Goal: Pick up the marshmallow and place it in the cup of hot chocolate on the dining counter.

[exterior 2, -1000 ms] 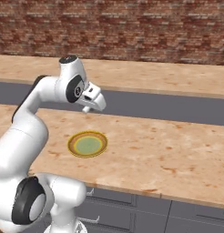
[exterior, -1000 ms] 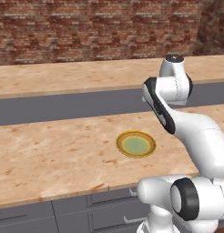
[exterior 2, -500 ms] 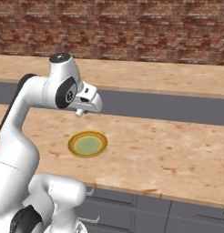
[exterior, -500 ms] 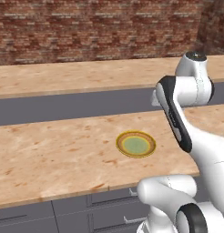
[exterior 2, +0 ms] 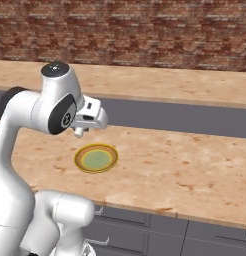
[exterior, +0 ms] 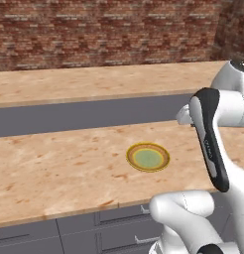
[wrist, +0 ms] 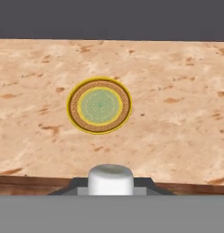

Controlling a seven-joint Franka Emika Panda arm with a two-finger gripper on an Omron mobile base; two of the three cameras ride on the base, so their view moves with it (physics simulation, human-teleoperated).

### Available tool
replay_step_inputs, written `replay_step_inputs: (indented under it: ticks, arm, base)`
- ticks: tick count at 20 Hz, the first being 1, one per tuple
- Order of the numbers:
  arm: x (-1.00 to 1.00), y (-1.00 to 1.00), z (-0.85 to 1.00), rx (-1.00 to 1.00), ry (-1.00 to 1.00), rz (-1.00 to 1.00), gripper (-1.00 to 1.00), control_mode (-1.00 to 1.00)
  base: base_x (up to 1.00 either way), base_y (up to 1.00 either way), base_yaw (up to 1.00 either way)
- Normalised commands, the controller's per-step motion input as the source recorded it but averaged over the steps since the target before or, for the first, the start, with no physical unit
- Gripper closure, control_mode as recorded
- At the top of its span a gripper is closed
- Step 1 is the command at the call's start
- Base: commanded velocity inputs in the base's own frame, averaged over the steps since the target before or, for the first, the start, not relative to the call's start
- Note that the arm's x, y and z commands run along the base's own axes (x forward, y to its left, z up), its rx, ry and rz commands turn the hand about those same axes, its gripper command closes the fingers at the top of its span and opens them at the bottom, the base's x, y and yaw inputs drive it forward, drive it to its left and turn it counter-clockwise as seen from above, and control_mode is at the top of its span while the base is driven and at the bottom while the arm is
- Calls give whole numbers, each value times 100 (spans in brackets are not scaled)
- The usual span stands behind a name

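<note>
In the hand view the marshmallow (wrist: pixel 110 178), a short white cylinder, sits between my two dark fingertips with the gripper (wrist: pixel 110 184) shut on it. In the right base view the gripper (exterior 2: pixel 80 132) hangs above the near counter, just behind and left of the yellow-rimmed plate, the white piece showing at its tip. The dining counter (exterior: pixel 94 82) runs along the back under the brick wall, with its plain grey front panel (exterior: pixel 84 116) below. The cup of hot chocolate is out of view.
A round greenish plate with a yellow rim (exterior: pixel 148 157) (exterior 2: pixel 96 158) (wrist: pixel 99 105) lies on the near counter (exterior: pixel 54 168), which has grey drawers (exterior 2: pixel 145 235) under its front edge. My white arm (exterior: pixel 211 144) stands over that counter's right part.
The arm has swung: its upper links moved right in the left base view and left in the right base view. The hand with the marshmallow has sunk a little. The plate stayed put.
</note>
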Motion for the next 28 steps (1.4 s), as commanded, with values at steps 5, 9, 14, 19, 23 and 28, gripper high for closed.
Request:
replay_step_inputs:
  ticks: [5, 9, 14, 19, 23, 28]
  arm:
    - [-27, 9, 17, 0, -5, 7, 100, -100]
    - [-1, 37, 1, -4, 1, 6, 100, -100]
    - [0, 44, 0, -12, 7, 2, 100, -100]
    - [0, 18, 0, -7, 0, 0, 100, -100]
    - [0, 8, 0, -3, 0, 0, 100, -100]
    - [0, 2, 0, -1, 0, 0, 100, 100]
  base:
    - [0, 0, 0]
    - [0, 0, 0]
    - [0, 0, 0]
    - [0, 0, 0]
    - [0, 0, 0]
    - [0, 1, 0]
